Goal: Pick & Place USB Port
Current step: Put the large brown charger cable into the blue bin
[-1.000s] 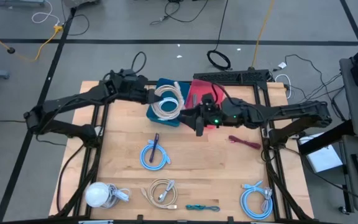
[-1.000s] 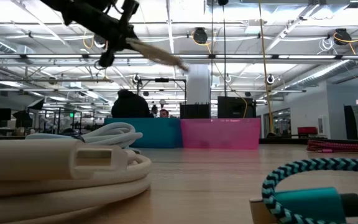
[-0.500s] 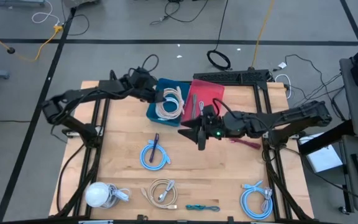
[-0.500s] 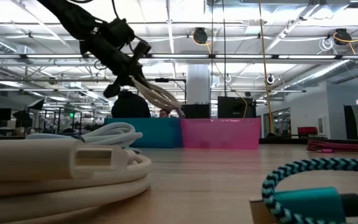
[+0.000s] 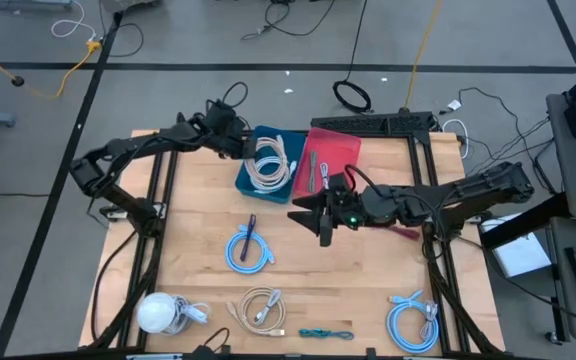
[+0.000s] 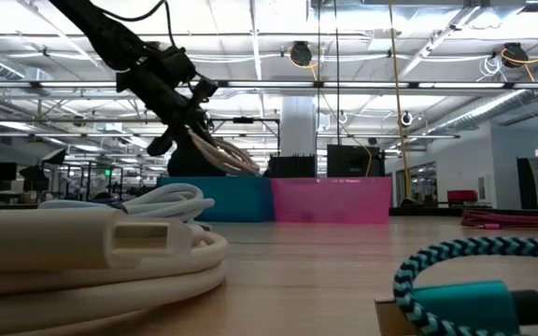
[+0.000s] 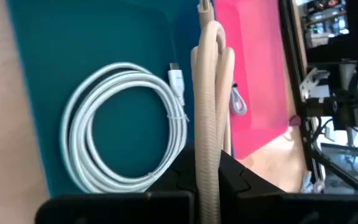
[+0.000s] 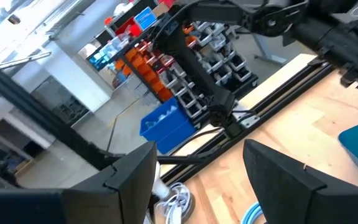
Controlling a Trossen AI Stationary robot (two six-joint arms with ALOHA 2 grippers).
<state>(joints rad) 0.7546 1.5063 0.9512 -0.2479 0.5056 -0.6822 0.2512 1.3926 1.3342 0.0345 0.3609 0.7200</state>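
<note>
On the pale wooden tabletop (image 5: 198, 215), a white round bulb-like object (image 5: 155, 312) sits at the near left corner. Farther back, the left gripper (image 5: 236, 143) hangs over the teal rectangular bin (image 5: 246, 175), fingers pressed together on a beige coiled USB cable (image 7: 207, 118); a white coiled cable (image 7: 126, 127) lies inside. Right of it is the pink rectangular bin (image 5: 343, 152). The right gripper (image 5: 308, 213) hovers mid-table, fingers spread. Beyond lies grey floor (image 5: 168, 40) with loose cords.
</note>
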